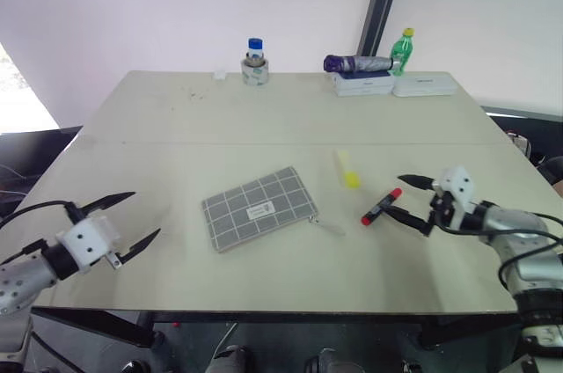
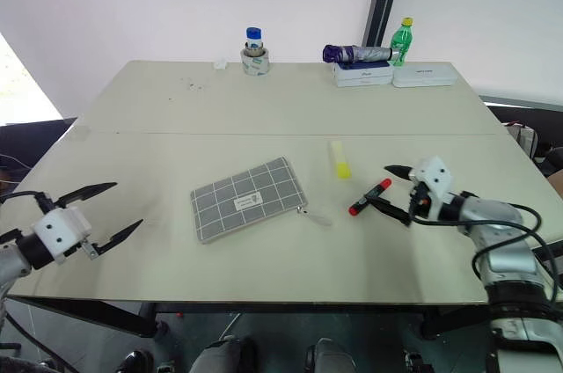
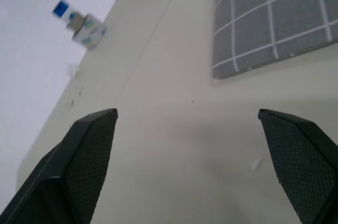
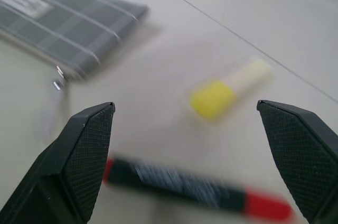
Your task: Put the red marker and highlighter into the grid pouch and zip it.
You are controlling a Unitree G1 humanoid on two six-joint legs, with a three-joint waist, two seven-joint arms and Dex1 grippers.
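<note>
Smooth beige table (image 1: 264, 127); flat gridded fabric grid pouch (image 1: 259, 208).

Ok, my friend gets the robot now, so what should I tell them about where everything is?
Left gripper: open, holding nothing, over bare table to the left of the grid pouch.
Right gripper: open, holding nothing, right next to the red marker, with the marker lying in front of its fingers in the right wrist view.
Grid pouch: flat in the middle of the table, zipper pull toward the pens.
Highlighter: on the table between the pouch and the marker, a little farther back.
Done: nothing yet, both pens are outside the pouch.
Left: pick up the marker, then the highlighter, put both in, zip it.
</note>
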